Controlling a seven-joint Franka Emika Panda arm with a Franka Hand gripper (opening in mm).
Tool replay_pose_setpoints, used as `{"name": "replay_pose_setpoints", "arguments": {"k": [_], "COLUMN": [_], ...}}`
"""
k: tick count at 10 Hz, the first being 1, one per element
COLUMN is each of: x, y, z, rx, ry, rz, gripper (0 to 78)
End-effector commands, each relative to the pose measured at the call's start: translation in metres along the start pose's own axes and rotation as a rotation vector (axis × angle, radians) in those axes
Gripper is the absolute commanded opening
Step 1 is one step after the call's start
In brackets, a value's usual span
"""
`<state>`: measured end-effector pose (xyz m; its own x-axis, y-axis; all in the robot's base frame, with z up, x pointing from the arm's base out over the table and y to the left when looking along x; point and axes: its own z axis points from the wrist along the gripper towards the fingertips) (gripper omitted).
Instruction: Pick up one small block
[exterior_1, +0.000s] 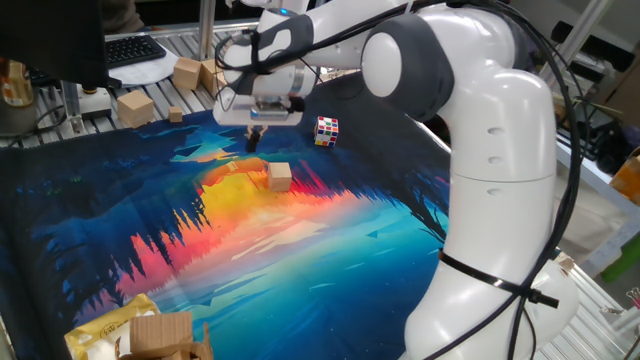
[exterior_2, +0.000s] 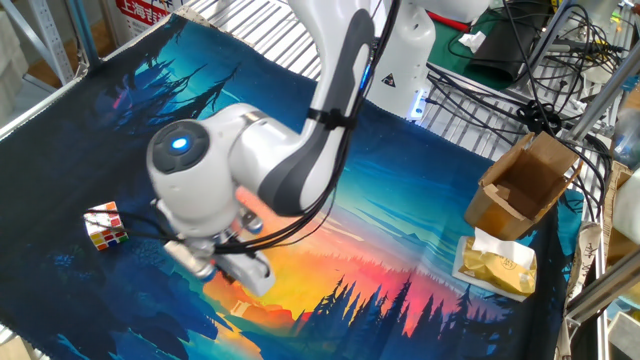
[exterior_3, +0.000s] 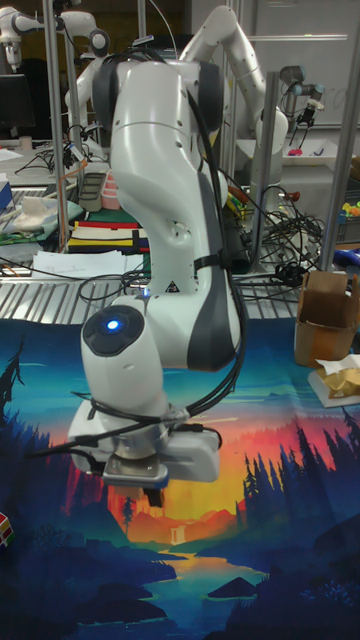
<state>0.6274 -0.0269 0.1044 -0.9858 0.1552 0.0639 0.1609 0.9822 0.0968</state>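
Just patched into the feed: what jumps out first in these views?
The big white arm dominates, bent over a vivid sunset-and-forest mat, its gripper hanging above the mat's far side. A small block sits alone on the orange patch, just nearer the camera than the gripper, with a multicoloured puzzle cube off to its right. The gripper is shut.

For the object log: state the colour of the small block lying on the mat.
Plain light tan wood: the small block, clearest in the one fixed view.

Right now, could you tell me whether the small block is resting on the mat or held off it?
Resting on the mat: the small block sits flat, apart from the tool.
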Motion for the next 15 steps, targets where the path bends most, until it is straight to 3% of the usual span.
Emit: {"name": "replay_pose_setpoints", "arguments": {"k": [1,6,7,15], "x": [0.029,0.04,0.04,0.041], "y": [-0.002,-0.025,-0.028,-0.037], "z": [-0.013,-0.021,-0.021,-0.02], "rx": [0.024,0.038,0.055,0.069], "ry": [-0.013,-0.02,-0.023,-0.037], "rz": [-0.023,-0.095,-0.103,-0.112], "gripper": [0.0,0.0,0.0,0.0]}}
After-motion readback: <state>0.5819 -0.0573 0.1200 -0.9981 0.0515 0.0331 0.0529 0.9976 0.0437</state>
